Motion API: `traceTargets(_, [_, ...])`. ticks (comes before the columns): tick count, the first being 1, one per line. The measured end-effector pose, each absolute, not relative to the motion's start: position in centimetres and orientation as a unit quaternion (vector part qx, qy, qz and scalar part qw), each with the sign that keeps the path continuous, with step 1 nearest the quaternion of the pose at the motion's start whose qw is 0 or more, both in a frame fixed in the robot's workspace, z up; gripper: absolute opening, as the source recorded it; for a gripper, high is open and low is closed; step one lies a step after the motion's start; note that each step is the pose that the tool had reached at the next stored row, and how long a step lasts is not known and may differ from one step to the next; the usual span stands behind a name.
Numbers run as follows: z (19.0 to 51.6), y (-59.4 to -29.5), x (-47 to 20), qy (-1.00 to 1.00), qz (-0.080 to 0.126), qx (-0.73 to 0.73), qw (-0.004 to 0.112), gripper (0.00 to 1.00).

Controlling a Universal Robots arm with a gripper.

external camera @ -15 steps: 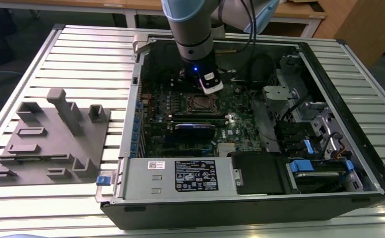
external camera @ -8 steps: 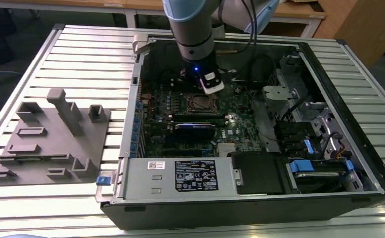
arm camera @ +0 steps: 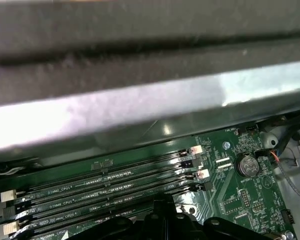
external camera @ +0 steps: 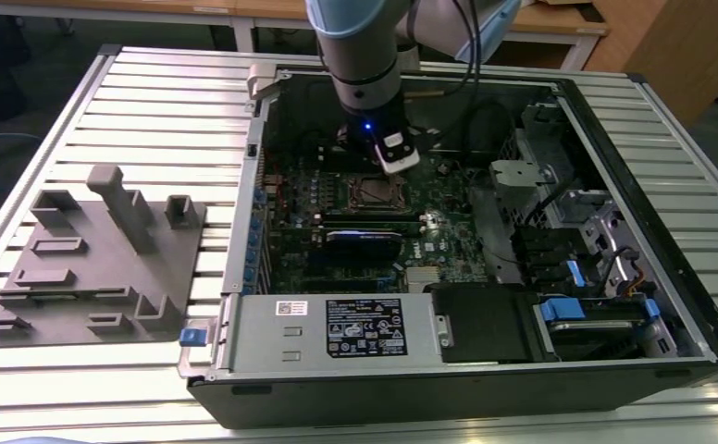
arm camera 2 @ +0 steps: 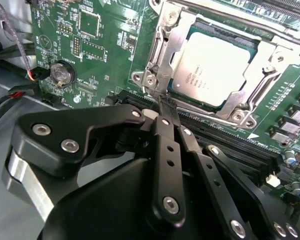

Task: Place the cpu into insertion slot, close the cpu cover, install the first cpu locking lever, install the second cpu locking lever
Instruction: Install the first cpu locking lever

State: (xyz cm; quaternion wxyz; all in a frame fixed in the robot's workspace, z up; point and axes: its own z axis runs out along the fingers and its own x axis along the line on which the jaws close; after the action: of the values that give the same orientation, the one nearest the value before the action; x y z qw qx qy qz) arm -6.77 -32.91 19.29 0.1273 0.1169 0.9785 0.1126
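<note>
one cpu [arm camera 2: 216, 69], one cpu cover [arm camera 2: 162, 56], one gripper [arm camera 2: 165, 107]

The arm [external camera: 362, 55] is a pale blue-grey tube with a black joint section below it, a small blue light glowing near the wrist and a white block fixed at its lower end; black cables run beside it. In the second wrist view the hand [arm camera 2: 162, 107] is matte black, built of flat linkage bars pinned with round silver screws, with a rounded black housing and a bright silver band at its side.
</note>
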Motion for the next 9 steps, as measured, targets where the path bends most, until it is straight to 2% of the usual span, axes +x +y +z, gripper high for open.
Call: traceTargets(9, [19.05, -32.9, -6.71, 0.978, 0.119, 0.118, 0.126, 0.11])
